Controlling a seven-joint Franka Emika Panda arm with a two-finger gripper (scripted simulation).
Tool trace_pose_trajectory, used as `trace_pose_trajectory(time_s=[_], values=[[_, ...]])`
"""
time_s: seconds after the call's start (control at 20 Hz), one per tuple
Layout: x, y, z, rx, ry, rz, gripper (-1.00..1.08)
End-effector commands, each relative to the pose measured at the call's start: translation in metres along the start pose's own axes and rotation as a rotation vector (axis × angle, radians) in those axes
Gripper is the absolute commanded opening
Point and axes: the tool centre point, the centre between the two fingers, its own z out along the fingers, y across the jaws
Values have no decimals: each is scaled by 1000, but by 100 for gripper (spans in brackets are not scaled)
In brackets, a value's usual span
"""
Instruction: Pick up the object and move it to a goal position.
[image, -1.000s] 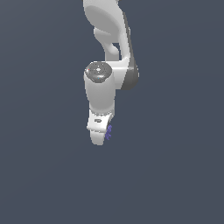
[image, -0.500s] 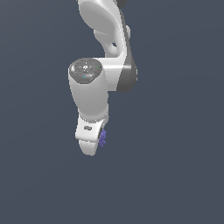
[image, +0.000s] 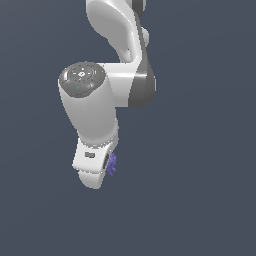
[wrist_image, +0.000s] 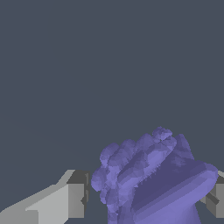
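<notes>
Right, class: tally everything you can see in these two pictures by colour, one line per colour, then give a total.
White: 1, the robot arm with its gripper
Purple-blue: 1, the lumpy object, sitting between the jaws, seen at the gripper's side in the exterior view
Total: 2

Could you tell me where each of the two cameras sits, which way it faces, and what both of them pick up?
Exterior view: off the arm, its position unknown, facing the white arm against a plain dark backdrop; arm links and the end effector show, with the purple-blue object peeking out beside it.
Wrist view: on the wrist, looking along the end effector; only its two grey fingertips show, closed on the lumpy object.
Shared: the object and the end effector holding it.
</notes>
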Motion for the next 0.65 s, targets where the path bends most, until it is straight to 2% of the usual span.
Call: trace_pose_trajectory(time_s=[0.0, 0.6], values=[[-1, 6, -4, 0, 0, 0, -100], [-3, 17, -10, 0, 0, 0, -100]])
